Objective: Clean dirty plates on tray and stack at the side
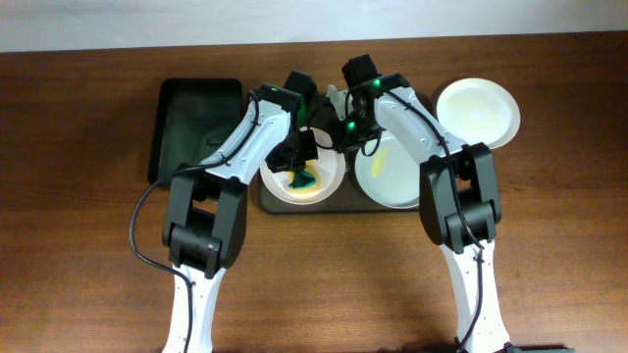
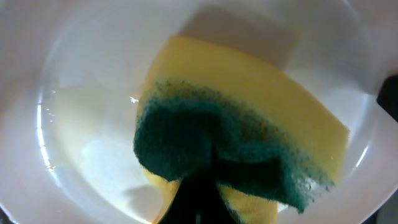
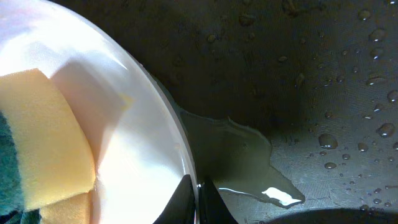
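Observation:
The left plate (image 1: 329,176) sits on the dark tray (image 1: 345,203). My left gripper (image 1: 302,162) is shut on a yellow sponge with a green scouring side (image 1: 304,180) and presses it into that plate. In the left wrist view the sponge (image 2: 249,118) covers the plate's middle (image 2: 81,124), below my fingers (image 2: 199,208). My right gripper (image 1: 345,132) is shut on this plate's rim; its wrist view shows the fingers (image 3: 196,199) pinching the rim (image 3: 143,137). A second plate (image 1: 397,181) with a yellow smear lies on the tray's right half. A third plate (image 1: 478,111) lies on the table at the right.
A smaller black rectangular tray (image 1: 196,123) lies to the left of the dark tray. The dark tray's floor (image 3: 323,93) is wet, with drops and a puddle (image 3: 249,155) beside the held plate. The brown table (image 1: 88,216) surrounds everything.

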Motion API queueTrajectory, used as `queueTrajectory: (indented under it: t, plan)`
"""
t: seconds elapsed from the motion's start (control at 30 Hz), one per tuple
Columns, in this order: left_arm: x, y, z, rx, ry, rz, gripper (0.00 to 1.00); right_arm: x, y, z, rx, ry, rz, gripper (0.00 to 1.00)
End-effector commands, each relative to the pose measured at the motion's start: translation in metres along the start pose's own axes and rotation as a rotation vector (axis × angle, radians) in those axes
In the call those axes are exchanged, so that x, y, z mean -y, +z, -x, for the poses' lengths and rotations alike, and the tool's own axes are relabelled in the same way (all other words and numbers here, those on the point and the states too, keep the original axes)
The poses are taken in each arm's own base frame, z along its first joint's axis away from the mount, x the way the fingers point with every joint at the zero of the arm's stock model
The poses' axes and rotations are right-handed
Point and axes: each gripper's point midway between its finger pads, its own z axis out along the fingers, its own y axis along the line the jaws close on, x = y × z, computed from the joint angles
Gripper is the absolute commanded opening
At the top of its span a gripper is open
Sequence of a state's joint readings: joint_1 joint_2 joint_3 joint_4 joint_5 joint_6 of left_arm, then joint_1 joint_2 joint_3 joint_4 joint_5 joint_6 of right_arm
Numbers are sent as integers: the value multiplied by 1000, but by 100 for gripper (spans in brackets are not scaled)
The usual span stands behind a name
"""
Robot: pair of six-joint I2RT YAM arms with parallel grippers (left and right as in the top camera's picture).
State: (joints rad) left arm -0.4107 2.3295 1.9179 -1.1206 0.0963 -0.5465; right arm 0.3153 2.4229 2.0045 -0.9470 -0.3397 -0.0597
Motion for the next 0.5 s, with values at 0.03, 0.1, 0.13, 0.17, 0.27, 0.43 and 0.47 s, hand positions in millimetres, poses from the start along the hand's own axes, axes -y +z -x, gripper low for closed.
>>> queueTrajectory:
  t: [0.03, 0.1, 0.13, 0.17, 0.27, 0.43, 0.47]
  plan:
    - [-80, 15, 5, 17, -65, 317, 0, 24, -2, -3, -3, 53, -37, 4]
    - [-97, 4, 10, 48, -99, 388, 0, 24, -2, -3, -3, 52, -37, 4]
    - [-106, -4, 14, 67, -118, 423, 0, 24, -2, -3, -3, 52, -37, 4]
    - [-115, -13, 20, 90, -134, 448, 0, 24, -2, -3, -4, 53, -37, 4]
    - [-121, -29, 28, 128, -157, 444, 0, 24, -2, -3, -5, 53, -37, 4]
    - [-117, -63, 44, 229, -176, 410, 0, 23, -2, -3, -3, 52, -36, 4]
    - [-113, -72, 46, 249, -179, 388, 0, 23, -4, -2, 1, 51, -37, 4]
